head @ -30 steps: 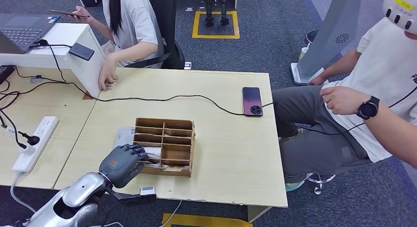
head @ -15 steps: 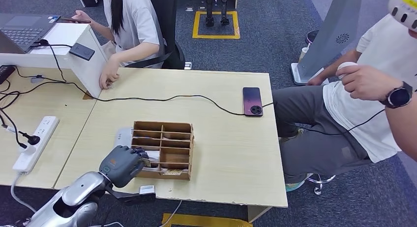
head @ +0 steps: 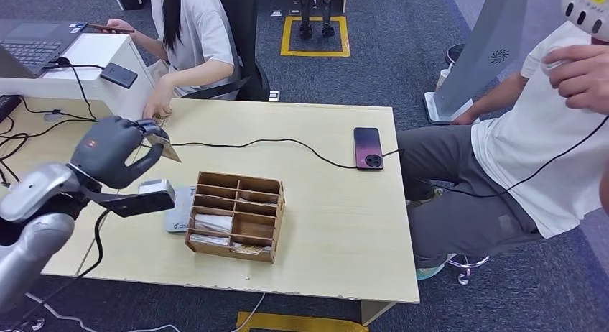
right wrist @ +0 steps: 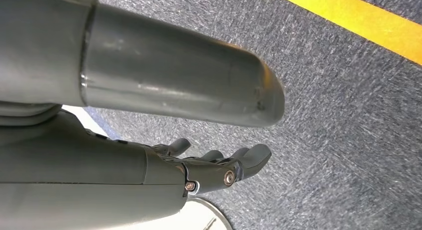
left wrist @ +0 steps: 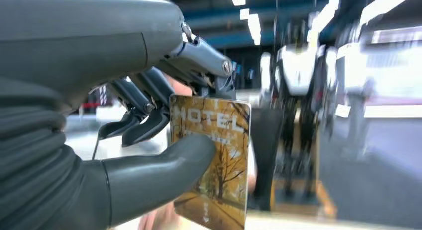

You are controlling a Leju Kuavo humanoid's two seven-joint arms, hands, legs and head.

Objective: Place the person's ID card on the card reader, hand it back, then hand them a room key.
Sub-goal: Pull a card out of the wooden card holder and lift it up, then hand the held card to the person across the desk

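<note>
The robot's left arm is raised above the left part of the wooden table (head: 337, 231). Its left hand (head: 113, 151) pinches a room key (head: 166, 146) — a card printed "HOTEL" over autumn trees — between the thumb and fingers (left wrist: 149, 125), which curl behind the card. The card juts from the hand down and to the right. Below the hand stands a wooden slotted box (head: 237, 213). The right hand (right wrist: 219, 165) hangs over grey carpet — fingers loosely extended, holding nothing.
</note>
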